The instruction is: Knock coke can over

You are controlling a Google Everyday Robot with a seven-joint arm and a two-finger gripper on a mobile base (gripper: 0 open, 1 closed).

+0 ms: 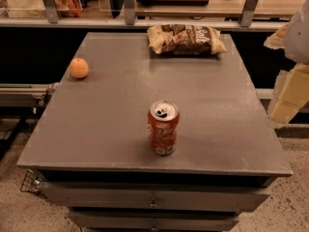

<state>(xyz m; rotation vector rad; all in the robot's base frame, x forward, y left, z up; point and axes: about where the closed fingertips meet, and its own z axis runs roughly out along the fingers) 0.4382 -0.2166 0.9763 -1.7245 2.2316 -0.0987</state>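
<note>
The coke can (163, 127) stands upright near the front middle of the grey table (106, 115). It is red-orange with a silver top, a pull-tab and a white label patch low on its side. My gripper (288, 98) shows as pale cream parts at the right edge of the view, beyond the table's right side. It is well to the right of the can and apart from it, touching nothing that I can see.
A round orange fruit (78, 68) lies near the table's far left edge. A bag of chips (186, 39) lies at the far middle. Drawers (153, 199) sit under the tabletop. A counter with metal posts (128, 6) runs behind the table.
</note>
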